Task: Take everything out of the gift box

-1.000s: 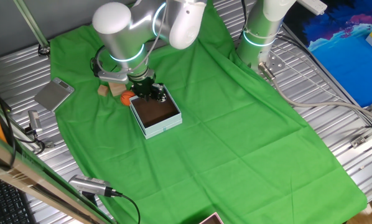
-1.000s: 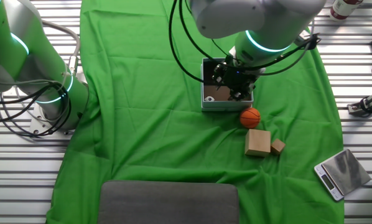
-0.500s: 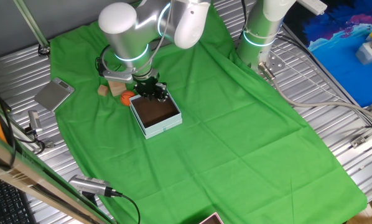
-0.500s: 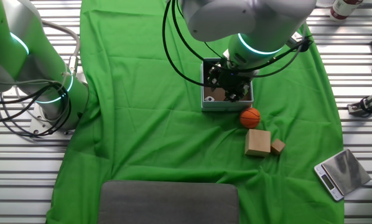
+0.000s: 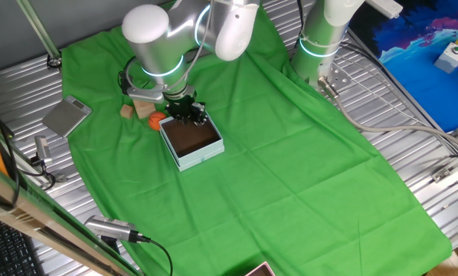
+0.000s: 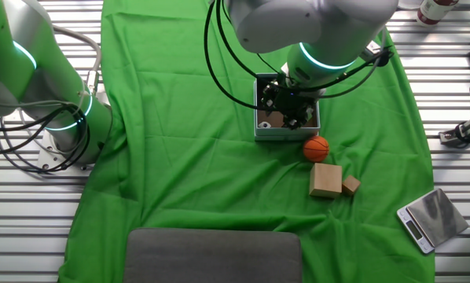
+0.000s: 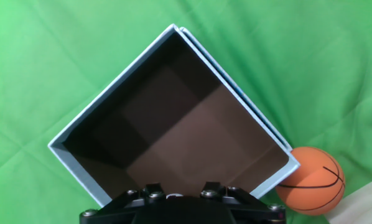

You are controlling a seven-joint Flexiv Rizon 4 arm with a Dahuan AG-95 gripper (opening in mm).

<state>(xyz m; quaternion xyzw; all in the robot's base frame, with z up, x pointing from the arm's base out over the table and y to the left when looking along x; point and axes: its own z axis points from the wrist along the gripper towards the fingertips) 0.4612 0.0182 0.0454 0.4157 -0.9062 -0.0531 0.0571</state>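
The gift box (image 7: pixel 80 134) has pale blue walls and a dark brown inside, and it lies on the green cloth (image 5: pixel 290 169). It also shows in both fixed views (image 5: pixel 198 157) (image 6: pixel 286 132). My gripper (image 6: pixel 290 108) hangs over the box, fingers down inside it; whether it is open or shut is hidden. In the hand view only the finger bases (image 7: pixel 150 190) show, with a sliver of white (image 7: pixel 173 196) between them. A small white spot (image 6: pixel 264 123) sits in the box's near-left corner. The orange basketball (image 6: pixel 316 148) (image 7: pixel 310 180) and a tan wooden block (image 6: pixel 325 180) lie outside the box.
A smaller tan block (image 6: pixel 350 185) lies beside the bigger one. A silver scale (image 6: pixel 431 218) sits across the cloth's edge. A flat grey plate (image 6: pixel 213 255) lies at the cloth's near edge. A second arm's base (image 5: pixel 321 38) stands at the back.
The arm shifted slightly between one second and half a second ago, moving the gripper a little across the box. Since then only a white block on the blue surface at the far right has visibly moved.
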